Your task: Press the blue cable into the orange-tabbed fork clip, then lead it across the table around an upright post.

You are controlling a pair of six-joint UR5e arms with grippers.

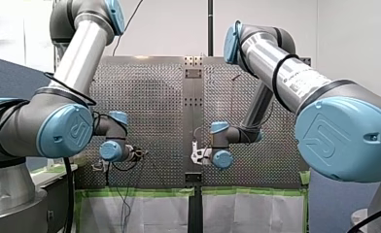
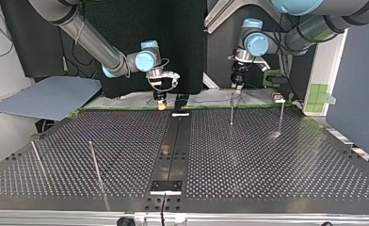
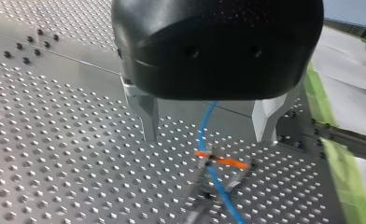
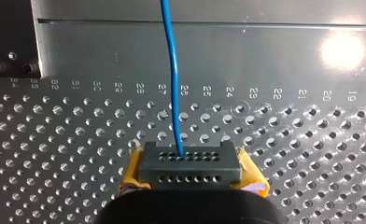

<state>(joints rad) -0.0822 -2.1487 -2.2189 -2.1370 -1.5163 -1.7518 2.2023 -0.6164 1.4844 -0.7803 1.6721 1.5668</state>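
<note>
**Cable's lying across the fork clip, post routing not started**

Closest in, on the right wrist view: my right claw [image 4: 190, 171] has its yellow pads [image 4: 133, 173] clamped on a black connector block [image 4: 189, 158]. The blue cable [image 4: 174, 79] comes out of one of the block's holes and runs away over the bench [image 4: 55, 135].

On the left wrist view, my left claw [image 3: 208, 137] hangs with its metal fingers [image 3: 149, 119] wide apart, gripping nothing, one on each side of the cable. Just under it is the orange-tabbed fork clip [image 3: 218, 161], with the cable crossing it between the tabs. I can't tell if it's snapped in or only resting there.

I'd call this the pressing step. The next move, as I read it, is for the left claw to come straight down on the cable right at the clip, while the right holds the line snug without yanking. After that the connector end gets carried toward a post.

In the top view the nearest post [image 2: 94, 162] is at the view's left. Another post [image 2: 231, 112] stands farther back, near my left claw. Both claws are at the bench's far edge.
</note>
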